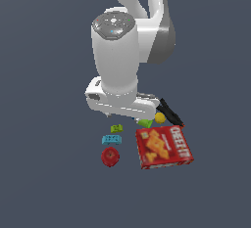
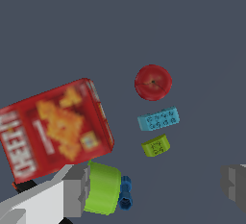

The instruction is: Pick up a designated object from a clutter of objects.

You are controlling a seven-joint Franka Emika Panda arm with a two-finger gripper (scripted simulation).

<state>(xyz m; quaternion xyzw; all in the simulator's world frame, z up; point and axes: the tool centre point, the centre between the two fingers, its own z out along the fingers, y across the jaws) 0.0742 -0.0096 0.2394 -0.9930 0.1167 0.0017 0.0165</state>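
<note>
Jaws spread wide and empty, the gripper [image 2: 156, 184] is held above the clutter; the red fruit [image 1: 110, 157] should be centred before descent, the cyan block [image 1: 112, 139] avoided.

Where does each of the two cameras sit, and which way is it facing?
Exterior view: off the arm, raised, looking down past the white arm at the clutter; the gripper is partly hidden behind the wrist.
Wrist view: on the wrist, looking down; grey fingertips stand wide apart at the frame edges, and a small blue piece shows beside the green cup.
Shared: red fruit, cyan block, green block, Cheez-It box.
</note>
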